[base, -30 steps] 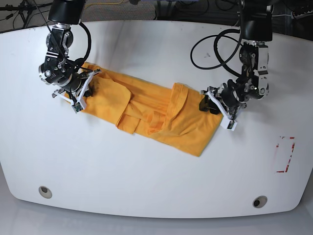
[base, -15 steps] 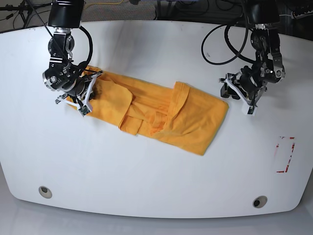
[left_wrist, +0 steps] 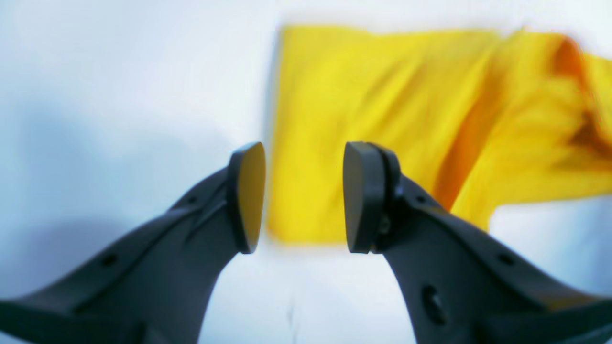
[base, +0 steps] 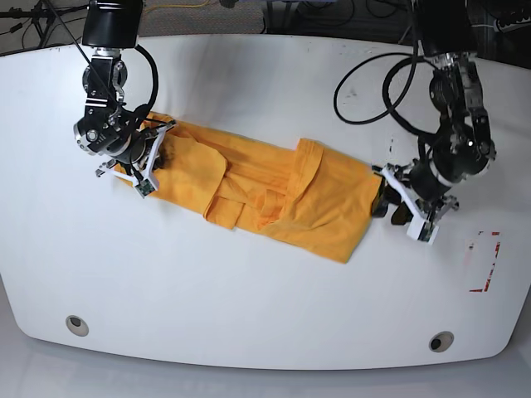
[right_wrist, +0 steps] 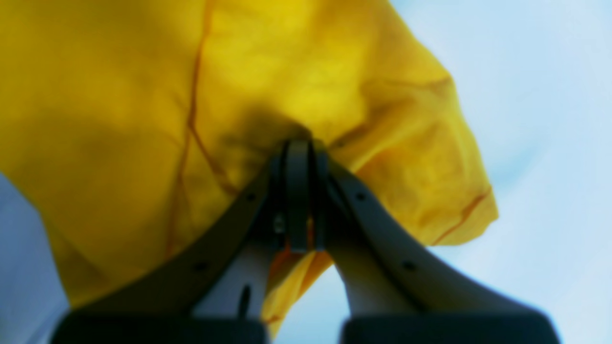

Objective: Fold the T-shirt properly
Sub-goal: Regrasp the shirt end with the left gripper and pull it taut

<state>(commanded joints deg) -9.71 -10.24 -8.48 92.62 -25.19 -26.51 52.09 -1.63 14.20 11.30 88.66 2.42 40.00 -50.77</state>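
So from where I'm standing, nearest to me is just bare white table (base: pixel 249 307), with two small round fittings set into its front edge, one on each side, and a red-marked rectangle off on one side near the rim.

A bit further in lies the T-shirt (base: pixel 265 192), one of them, mustard yellow, stretched in a long diagonal band across the middle of the table. I'd call the job roughly halfway: the sides look folded inward already, so it reads as a narrow strip with layered flaps and a couple of ridges in the middle, but it hasn't been folded end over end yet. No print or label showing from here, so that side is probably tucked underneath. Still a bit rumpled around the central folds too.

Two arms, one gripper each. The left gripper (base: pixel 400 206) sits just beside the lower end of the shirt, right at the hem corner. Its wrist view shows the fingers (left_wrist: pixel 248 196) spread apart with nothing between them, the cloth edge lying just past the tips. So not holding anything.

Farthest back, the right gripper (base: pixel 141 157) is on the other end of the shirt, pressed together and pinching a bunch of fabric (right_wrist: pixel 334 95), which puckers around the tips.

My guess: left needs to grab its end, then both bring one end over the other.
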